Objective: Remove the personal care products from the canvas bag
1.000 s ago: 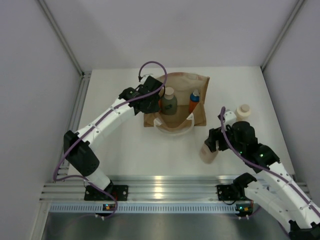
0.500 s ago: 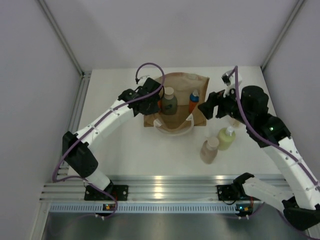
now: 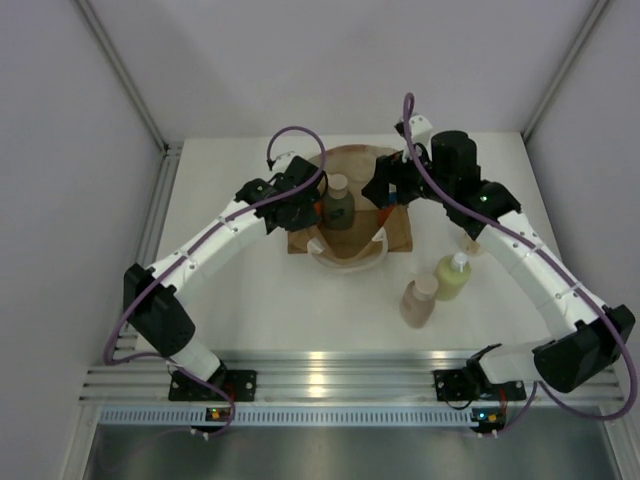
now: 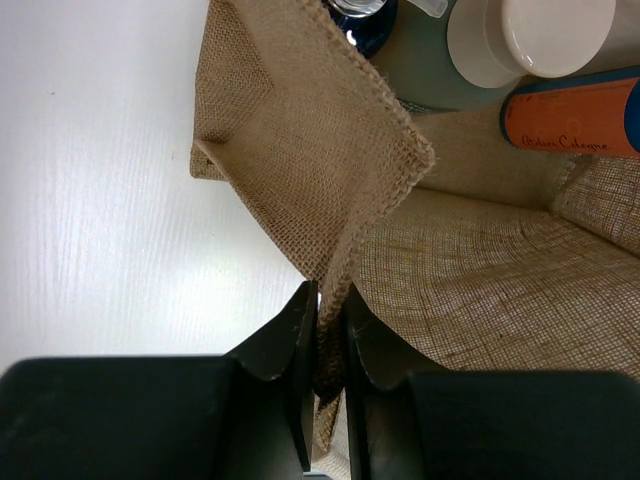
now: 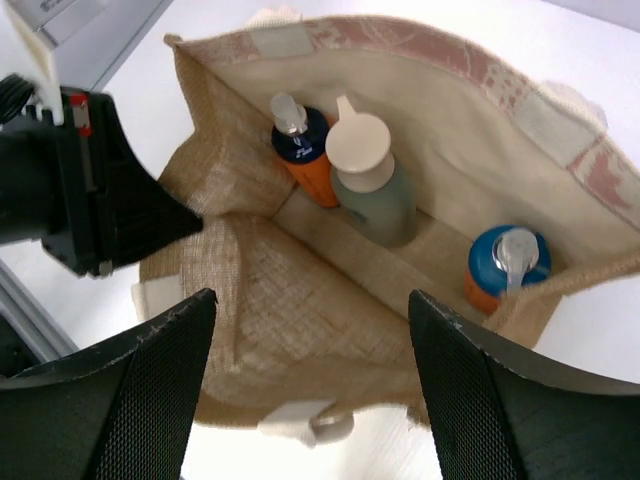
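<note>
Right gripper (image 5: 310,385) hangs directly over the mouth of the canvas bag (image 5: 300,300), jaws spread wide with nothing between them. In the overhead view it sits at the bag's 2 o'clock corner (image 3: 385,190). Left gripper (image 4: 325,335) is pinched tight on the burlap rim at the bag's 9 o'clock side, holding that wall up so the mouth stays open.

The bag stands at 12 o'clock on the table (image 3: 250,290), well back from the arm bases. Three bottles are inside:
- A dark green bottle (image 5: 375,190) with a pale cap stands near the middle.
- An orange bottle with a dark blue pump (image 5: 303,150) touches it at 10 o'clock.
- A second orange bottle with a blue cap (image 5: 500,265) stands apart, at 4 o'clock.

Two bottles already stand out on the table at the bag's 4 o'clock, just beside each other: a yellow-green bottle (image 3: 452,277) and a pinkish-beige bottle (image 3: 420,300). The right arm covers the table just behind them, so whether more stand there cannot be told.

By this count the job looks roughly half done. At least two bottles are out and three are left to lift from the bag. The blue-capped orange one lies closest under the open jaws.
</note>
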Tool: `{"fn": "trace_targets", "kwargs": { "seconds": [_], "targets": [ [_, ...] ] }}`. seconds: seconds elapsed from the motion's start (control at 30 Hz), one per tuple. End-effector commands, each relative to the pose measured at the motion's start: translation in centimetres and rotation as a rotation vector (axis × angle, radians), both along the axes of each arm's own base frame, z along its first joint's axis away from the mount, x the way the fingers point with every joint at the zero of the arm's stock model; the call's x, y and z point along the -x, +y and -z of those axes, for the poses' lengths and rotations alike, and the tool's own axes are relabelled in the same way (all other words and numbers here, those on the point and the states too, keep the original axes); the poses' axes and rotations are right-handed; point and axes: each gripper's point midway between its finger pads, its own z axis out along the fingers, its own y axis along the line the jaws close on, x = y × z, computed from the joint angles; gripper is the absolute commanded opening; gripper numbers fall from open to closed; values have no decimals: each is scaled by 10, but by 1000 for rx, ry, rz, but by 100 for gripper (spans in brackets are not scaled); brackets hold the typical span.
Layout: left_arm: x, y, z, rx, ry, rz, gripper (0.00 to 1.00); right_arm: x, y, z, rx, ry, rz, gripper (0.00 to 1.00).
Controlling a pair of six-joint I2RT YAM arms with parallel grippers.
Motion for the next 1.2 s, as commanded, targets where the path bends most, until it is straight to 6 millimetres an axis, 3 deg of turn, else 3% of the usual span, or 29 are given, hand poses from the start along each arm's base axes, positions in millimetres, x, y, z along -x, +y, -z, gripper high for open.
{"fn": "trace_targets", "kwargs": {
  "seconds": [0.0, 0.13, 0.27, 0.5, 0.87, 0.97, 1.17],
  "targets": [
    [4, 7, 20, -42, 58, -12, 0, -21, 18, -38, -60, -127, -40, 76],
    [3, 9, 22, -52, 54, -35, 0, -33, 30, -31, -54, -105, -60, 76],
    [2, 9, 21, -44, 49, -46, 0, -39, 37, -40, -68, -126, -68, 76],
    [0, 12, 13, -38, 26, -63, 0, -31, 58, -42, -88, -129, -125, 76],
    [2, 21, 3, -24, -10, -111, 0, -48, 75, 0, 22, -106, -116, 74],
    [5, 24, 3, -11, -12, -138, 0, -60, 80, 24, 56, -71, -104, 74],
    [6, 24, 0, 2, -18, -144, 0, -86, 92, 46, 110, -67, -94, 74]
  ]
}}
